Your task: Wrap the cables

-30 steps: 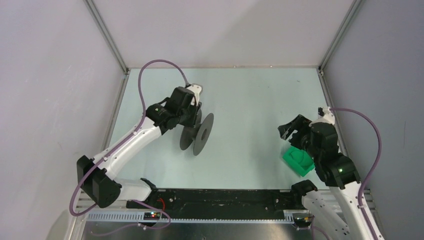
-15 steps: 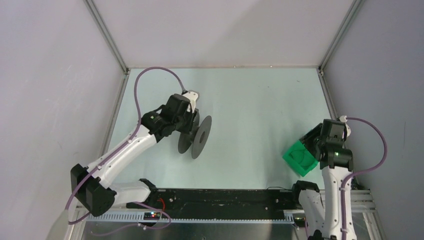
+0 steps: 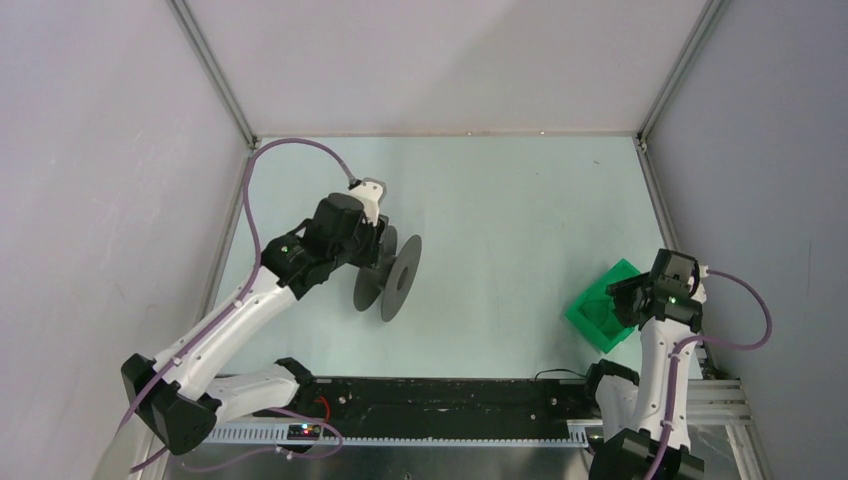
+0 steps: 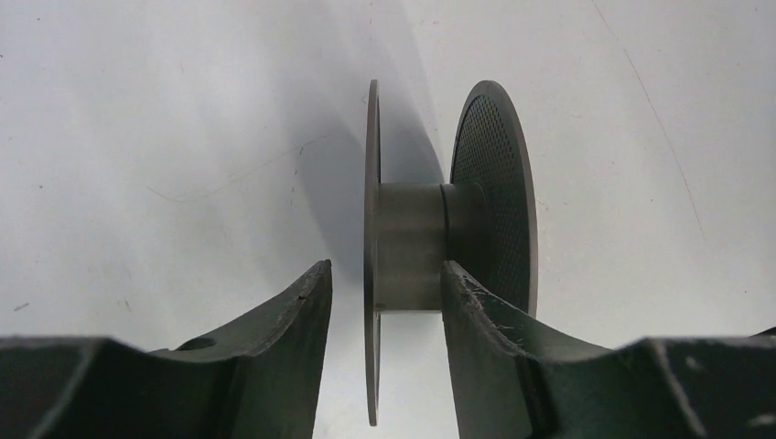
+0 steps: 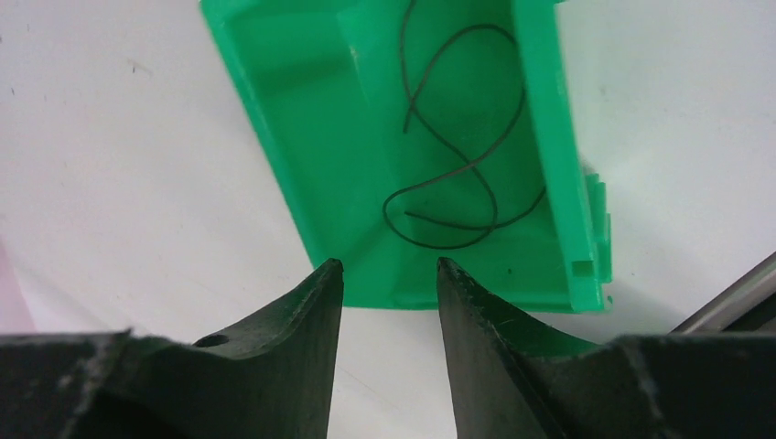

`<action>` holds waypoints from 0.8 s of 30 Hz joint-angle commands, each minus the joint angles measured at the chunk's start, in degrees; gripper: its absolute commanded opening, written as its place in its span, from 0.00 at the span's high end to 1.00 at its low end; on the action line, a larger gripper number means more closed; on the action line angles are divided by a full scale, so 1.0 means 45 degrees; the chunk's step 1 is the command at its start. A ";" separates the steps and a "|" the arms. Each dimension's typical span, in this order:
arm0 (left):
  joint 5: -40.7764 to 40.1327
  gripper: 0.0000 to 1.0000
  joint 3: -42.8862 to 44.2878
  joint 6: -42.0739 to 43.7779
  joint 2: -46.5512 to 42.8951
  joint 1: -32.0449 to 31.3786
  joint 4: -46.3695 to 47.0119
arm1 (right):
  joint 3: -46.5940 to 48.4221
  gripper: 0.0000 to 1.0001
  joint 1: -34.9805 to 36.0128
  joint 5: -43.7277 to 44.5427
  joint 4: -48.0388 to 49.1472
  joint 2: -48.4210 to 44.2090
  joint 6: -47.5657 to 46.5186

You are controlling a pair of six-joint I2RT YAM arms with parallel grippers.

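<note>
Top external view, left side: over the last second the left arm has drawn back toward 7 o'clock, and the spool [image 3: 403,277] has come a short way with it. The left claw [image 4: 386,274] is spread and straddles the spool's near flange. No pinch shows, so it may only be nudging the spool. Spool stands on its flange rims on the bench [image 3: 500,200], with the hub axis level, roughly 9 to 3 o'clock. Hub is bare.

Right side: the right arm has swung from the 12 o'clock side of the green bin [image 5: 302,137] round to about 3 o'clock. The right claw [image 5: 389,265] now hangs over the bin's near wall, spread and empty.

The cable [image 5: 473,168] lies loose on the bin floor. It is curled in open loops, so it has no single heading. Its overall run follows the bin's length, 12 to 6 o'clock in the wrist view, and one free end points toward 9 o'clock.

Judgement: winding has not started, and the right arm looks lined up to pick the strand out.
</note>
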 commanded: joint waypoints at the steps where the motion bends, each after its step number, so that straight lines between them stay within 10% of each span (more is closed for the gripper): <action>1: 0.0201 0.48 -0.0183 -0.0175 -0.0260 0.0057 0.0417 | -0.0362 0.52 -0.0688 0.0195 0.0595 0.0031 0.1638; 24: -0.0117 0.46 -0.0292 0.0122 -0.0437 -0.0041 0.0427 | -0.1776 0.52 -0.1426 -0.0219 0.3403 0.3731 0.4266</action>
